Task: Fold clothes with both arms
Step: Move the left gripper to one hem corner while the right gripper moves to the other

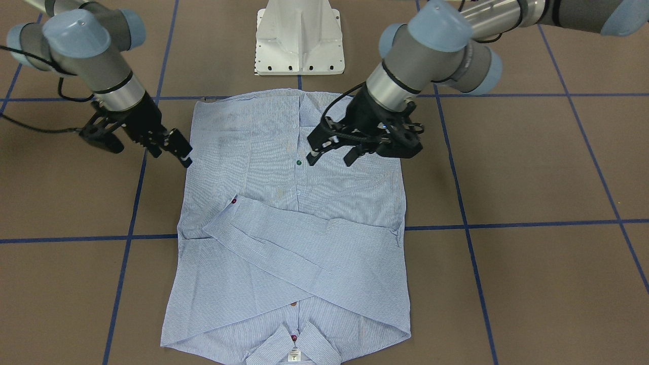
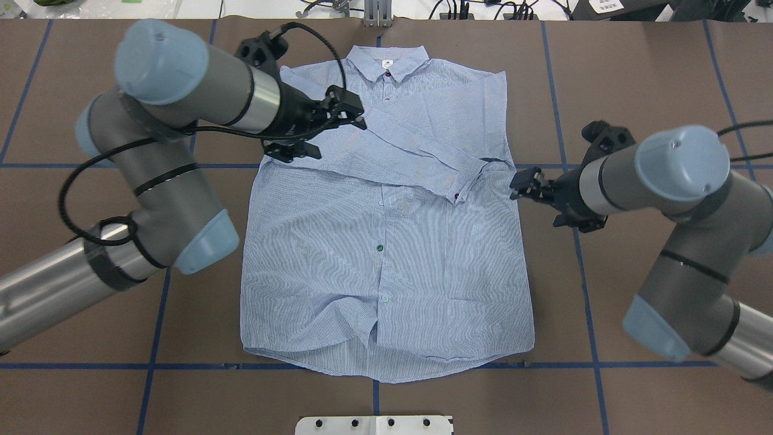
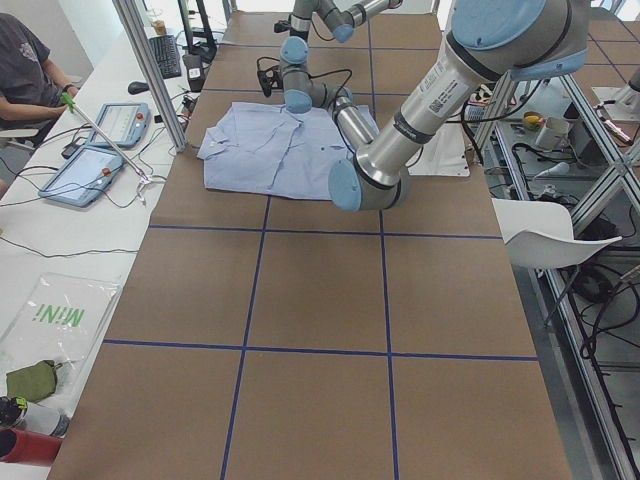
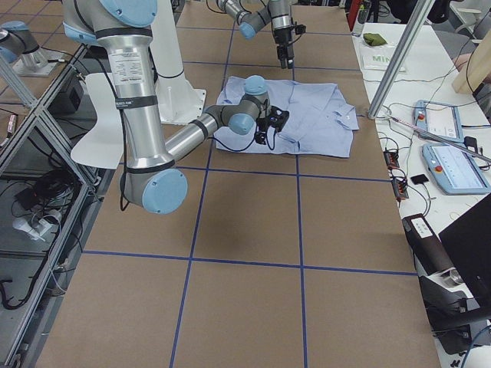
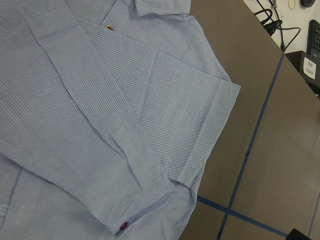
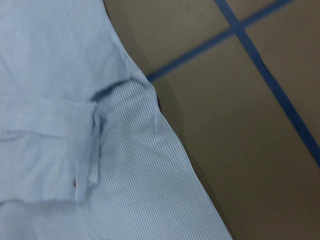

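1. Shirt [image 2: 386, 254]: lies flat and face up on the desk [image 2: 634, 72], collar [image 2: 386, 60] away from the robot, both sleeves [image 2: 416, 151] crossed over the chest.
2. Left tool [image 1: 329, 160]: released and empty, poised above the shirt's shoulder.
3. Right tool [image 2: 517, 184]: just beside the shirt's edge near a cuff [image 2: 462, 188]. It is open.
4. Step in hand: the sleeve fold appears complete and the body is unfolded.
5. Next move, probably: the right tool alone grasps a hem [image 2: 386, 365] corner and carries it toward the collar.

striped shirt [image 2: 386, 241] flat, sleeves crossed
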